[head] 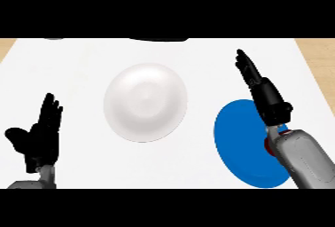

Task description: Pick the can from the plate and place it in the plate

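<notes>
right hand [268,95]: fingers straight, gripping nothing, above blue plate's [239,146] far edge
left hand [36,137]: open, resting lower left
can [267,144]: we only see a red sliver, on blue plate, under right forearm [301,159]
white plate [145,102]: centre, apart from can

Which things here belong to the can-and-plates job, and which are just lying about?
For the job: blue plate; white plate; can, a red sliver beside the right wrist; right hand, open.
Lying about: left hand, resting open at lower left; dark shape at the far edge, unclear.
</notes>
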Available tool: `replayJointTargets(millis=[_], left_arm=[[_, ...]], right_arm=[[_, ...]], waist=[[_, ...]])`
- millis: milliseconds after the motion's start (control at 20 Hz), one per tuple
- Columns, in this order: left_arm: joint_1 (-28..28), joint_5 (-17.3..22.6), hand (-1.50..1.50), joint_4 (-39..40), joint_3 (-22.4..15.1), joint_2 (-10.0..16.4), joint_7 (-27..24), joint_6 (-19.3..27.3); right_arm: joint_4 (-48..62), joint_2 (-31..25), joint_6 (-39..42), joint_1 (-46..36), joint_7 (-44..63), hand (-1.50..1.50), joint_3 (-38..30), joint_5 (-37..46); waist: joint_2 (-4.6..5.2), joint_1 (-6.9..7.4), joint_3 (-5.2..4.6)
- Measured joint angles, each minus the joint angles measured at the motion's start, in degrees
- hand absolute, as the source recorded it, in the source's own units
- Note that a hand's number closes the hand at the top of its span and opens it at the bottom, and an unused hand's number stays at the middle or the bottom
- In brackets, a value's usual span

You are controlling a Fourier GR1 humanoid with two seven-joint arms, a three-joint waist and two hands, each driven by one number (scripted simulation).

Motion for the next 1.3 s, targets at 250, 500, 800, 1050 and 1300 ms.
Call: replayJointTargets(millis=[250,500,800,1050,1300], left_arm=[[-5.32,0.29,0.0,-2.3,-0.83,3.92,0.04,-5.87],[-9.24,-0.09,0.0,-5.17,-2.5,6.88,-0.52,-10.46],[-11.75,1.73,0.0,-5.28,-2.11,8.65,-0.35,-14.86],[-12.88,3.03,0.0,-4.59,-0.6,9.37,-0.09,-18.07],[-13.52,2.37,0.0,-4.85,-0.11,9.12,1.3,-18.37]], right_arm=[[3.05,1.98,-3.02,-3.72,2.35,1.5,-1.34,1.24],[11.94,-5.62,-8.83,-3.0,10.63,1.5,2.03,13.49],[13.39,5.15,-30.13,1.93,11.1,-1.5,-0.24,18.5],[7.55,8.07,-37.99,6.39,6.51,-1.5,-2.34,20.24],[-2.2,0.44,-37.23,8.91,18.98,-1.5,-1.28,28.34]], waist=[[-0.79,0.32,2.76],[-0.91,-0.53,2.9],[-1.21,-0.69,3.71],[-1.36,-0.53,3.84],[-1.69,-0.95,3.73]])
